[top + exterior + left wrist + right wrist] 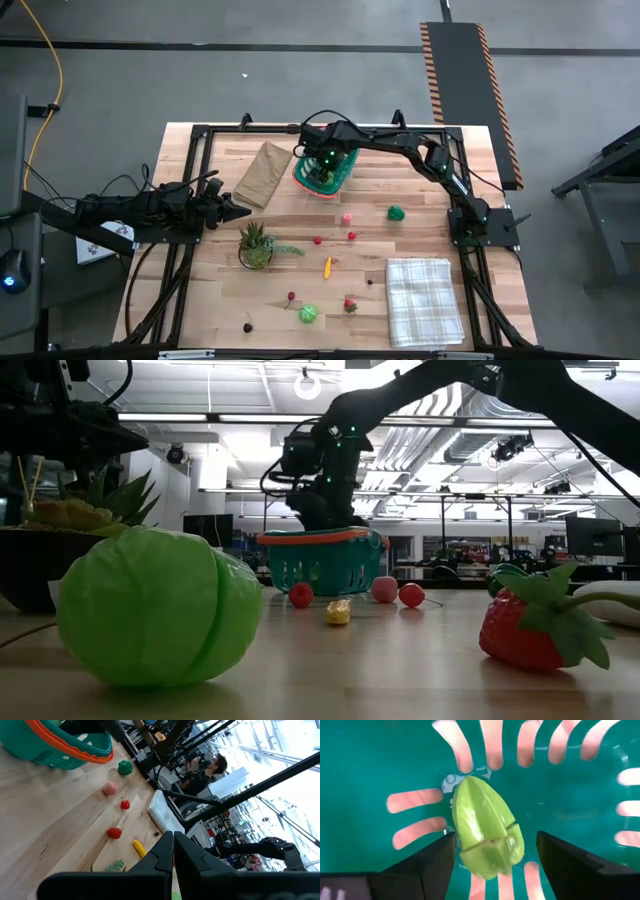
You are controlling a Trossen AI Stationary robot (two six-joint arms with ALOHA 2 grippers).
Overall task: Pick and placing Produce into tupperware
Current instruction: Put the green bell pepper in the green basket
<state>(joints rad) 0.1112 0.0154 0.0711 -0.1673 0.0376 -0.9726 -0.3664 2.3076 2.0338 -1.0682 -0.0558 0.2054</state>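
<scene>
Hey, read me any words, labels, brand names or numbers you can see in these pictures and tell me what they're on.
None can be read.
Basket, toy produce, paper bag, checked cloth: no print shows.
White tag under the left arm: any marks are too small to read.

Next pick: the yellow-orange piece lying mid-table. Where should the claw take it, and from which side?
Grip the yellow-orange piece across its narrow middle, coming straight down. In the high view it lies flat as a slim stick, long axis running roughly toward and away from the table's front edge, so set the jaws across that axis. Bare wood surrounds it, so the approach looks unobstructed.
</scene>
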